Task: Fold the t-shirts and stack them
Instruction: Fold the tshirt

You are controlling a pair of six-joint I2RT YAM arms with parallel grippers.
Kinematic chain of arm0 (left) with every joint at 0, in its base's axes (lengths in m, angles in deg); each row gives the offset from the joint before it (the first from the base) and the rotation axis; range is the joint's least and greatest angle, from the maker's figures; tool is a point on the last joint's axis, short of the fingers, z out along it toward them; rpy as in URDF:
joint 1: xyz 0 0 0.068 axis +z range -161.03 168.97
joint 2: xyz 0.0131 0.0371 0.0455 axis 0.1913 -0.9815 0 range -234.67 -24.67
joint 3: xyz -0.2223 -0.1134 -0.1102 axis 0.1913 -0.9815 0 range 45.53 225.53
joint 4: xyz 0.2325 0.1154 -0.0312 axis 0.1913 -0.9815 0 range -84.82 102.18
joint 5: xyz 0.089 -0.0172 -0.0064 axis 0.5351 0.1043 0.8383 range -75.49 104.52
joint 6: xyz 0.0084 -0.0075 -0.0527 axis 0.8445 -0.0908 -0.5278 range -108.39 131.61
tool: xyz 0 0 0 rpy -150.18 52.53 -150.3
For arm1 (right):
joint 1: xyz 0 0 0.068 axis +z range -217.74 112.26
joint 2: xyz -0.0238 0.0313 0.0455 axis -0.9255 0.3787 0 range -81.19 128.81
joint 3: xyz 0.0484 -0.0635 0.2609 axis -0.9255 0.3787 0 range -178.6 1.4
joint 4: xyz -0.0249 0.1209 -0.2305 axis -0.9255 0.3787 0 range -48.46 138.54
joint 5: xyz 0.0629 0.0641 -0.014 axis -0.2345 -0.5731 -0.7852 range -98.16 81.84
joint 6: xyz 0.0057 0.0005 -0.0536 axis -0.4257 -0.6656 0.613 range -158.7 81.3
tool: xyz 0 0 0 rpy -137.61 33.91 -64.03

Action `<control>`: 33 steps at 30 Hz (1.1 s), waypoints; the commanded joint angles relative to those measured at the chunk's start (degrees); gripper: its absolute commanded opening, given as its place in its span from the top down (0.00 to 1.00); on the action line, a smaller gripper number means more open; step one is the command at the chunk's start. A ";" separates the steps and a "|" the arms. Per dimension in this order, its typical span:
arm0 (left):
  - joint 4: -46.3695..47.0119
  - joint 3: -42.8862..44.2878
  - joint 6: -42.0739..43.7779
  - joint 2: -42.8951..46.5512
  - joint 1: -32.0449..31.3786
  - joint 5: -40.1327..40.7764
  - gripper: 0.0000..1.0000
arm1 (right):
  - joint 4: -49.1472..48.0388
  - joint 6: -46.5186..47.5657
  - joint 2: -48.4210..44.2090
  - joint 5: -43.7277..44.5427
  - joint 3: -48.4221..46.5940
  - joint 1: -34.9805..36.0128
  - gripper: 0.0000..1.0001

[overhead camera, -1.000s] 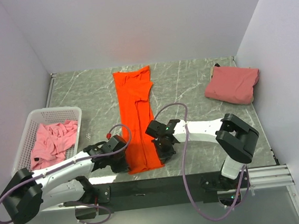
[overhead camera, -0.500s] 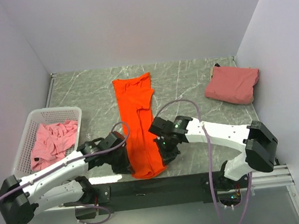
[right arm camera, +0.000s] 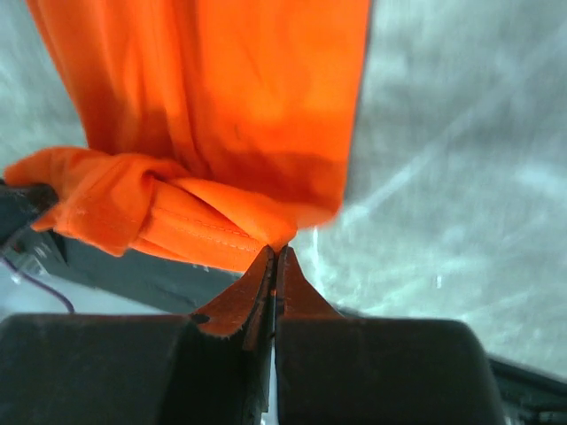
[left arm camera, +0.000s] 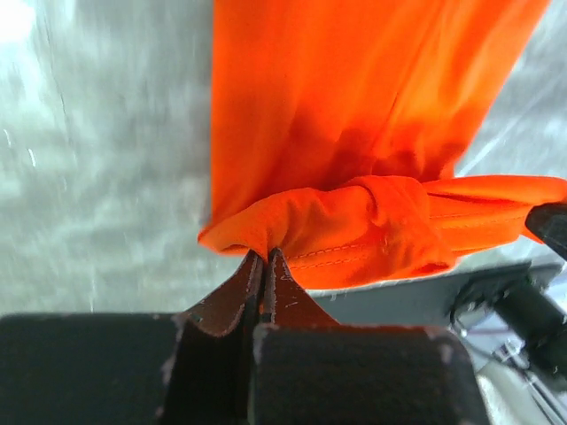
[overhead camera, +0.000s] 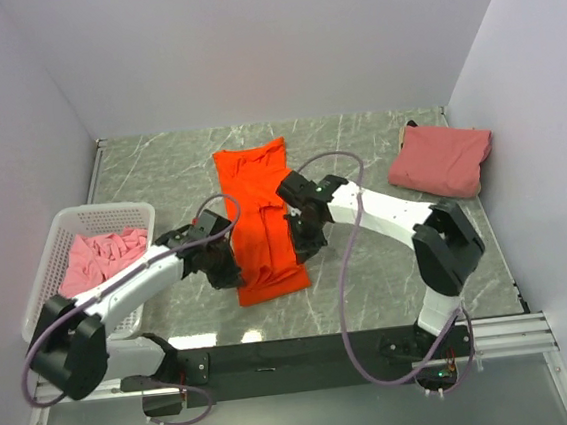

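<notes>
The bright orange t-shirt (overhead camera: 254,190) lies as a long narrow strip in the middle of the table, its near end raised and curling back over itself. My left gripper (overhead camera: 231,269) is shut on the near left corner of its hem (left arm camera: 244,232). On the near right corner (right arm camera: 282,228) my right gripper (overhead camera: 302,237) is shut too. In both wrist views the orange cloth (left arm camera: 354,115) (right arm camera: 221,97) hangs bunched just beyond the fingertips. A dusty salmon-pink t-shirt (overhead camera: 441,159) lies folded at the back right. The lighter pink t-shirt (overhead camera: 102,260) is crumpled in the basket.
A white perforated basket (overhead camera: 75,216) stands at the left edge of the marble-patterned table (overhead camera: 372,294). Walls close the table at the back and on both sides. The black base rail (overhead camera: 277,356) runs along the near edge.
Both grippers have moved away from the near edge toward the back, carrying the orange t-shirt's near hem with them. The shirt's near end has lifted and started doubling over.
</notes>
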 commanded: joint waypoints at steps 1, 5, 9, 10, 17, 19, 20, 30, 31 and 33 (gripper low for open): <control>5.66 5.24 5.89 -5.07 3.32 1.13 0.99 | -2.47 4.76 3.88 1.12 -6.15 -3.00 1.00; 5.41 11.13 10.29 -11.93 5.70 2.97 1.00 | -2.03 6.78 10.03 1.21 -13.52 -5.99 1.00; 5.14 17.45 15.20 -17.11 10.17 3.86 0.99 | -0.63 8.89 14.87 0.51 -19.59 -8.62 1.00; 4.79 18.60 15.92 -18.09 10.89 3.77 0.99 | -0.19 9.33 16.88 0.33 -20.82 -9.24 1.00; 3.92 29.76 21.45 -28.97 15.11 1.05 0.99 | 3.42 11.62 24.54 0.60 -32.51 -12.22 1.00; 3.74 32.40 22.42 -30.83 16.08 1.05 0.99 | 3.95 11.79 26.55 0.25 -34.19 -13.02 1.00; 3.56 33.63 22.86 -32.23 16.34 1.31 0.99 | 3.95 11.88 27.17 -0.02 -35.59 -13.72 1.00; 6.20 36.71 25.68 -37.69 19.15 -0.54 0.99 | 4.65 12.50 35.26 -2.92 -44.57 -15.31 1.00; 6.54 36.89 25.77 -38.13 19.16 -0.62 0.99 | 4.48 12.41 35.70 -3.27 -44.65 -15.22 1.00; 6.90 37.24 26.20 -38.75 19.33 -0.54 0.99 | 4.30 12.24 35.97 -3.88 -44.57 -15.39 1.00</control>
